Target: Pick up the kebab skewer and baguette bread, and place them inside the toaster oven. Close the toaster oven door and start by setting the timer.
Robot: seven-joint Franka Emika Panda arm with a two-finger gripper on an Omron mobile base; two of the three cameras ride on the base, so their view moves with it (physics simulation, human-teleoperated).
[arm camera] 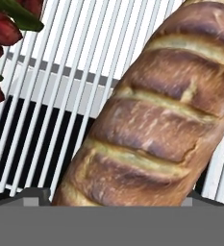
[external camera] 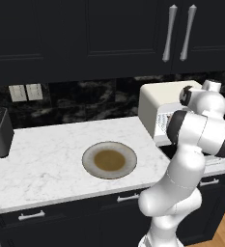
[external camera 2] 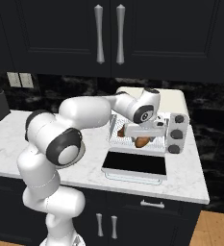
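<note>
While the stubby orange-brown baguette bread (arm camera: pixel 156 115) is lying on the white wire rack (arm camera: pixel 60 96) inside the cream-white toaster oven (external camera 2: pixel 173 103), your tool (external camera 2: pixel 141 136) is hanging released over it; be withdrawing straight back, avoiding the dark kebab skewer (arm camera: pixel 0 33).

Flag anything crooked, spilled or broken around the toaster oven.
Nothing is spilled or broken. The baguette bread lies slantwise across the bars of the wire rack inside the toaster oven, with the kebab skewer beside it. The toaster oven door hangs fully open over the counter. The plate sits bare.
</note>
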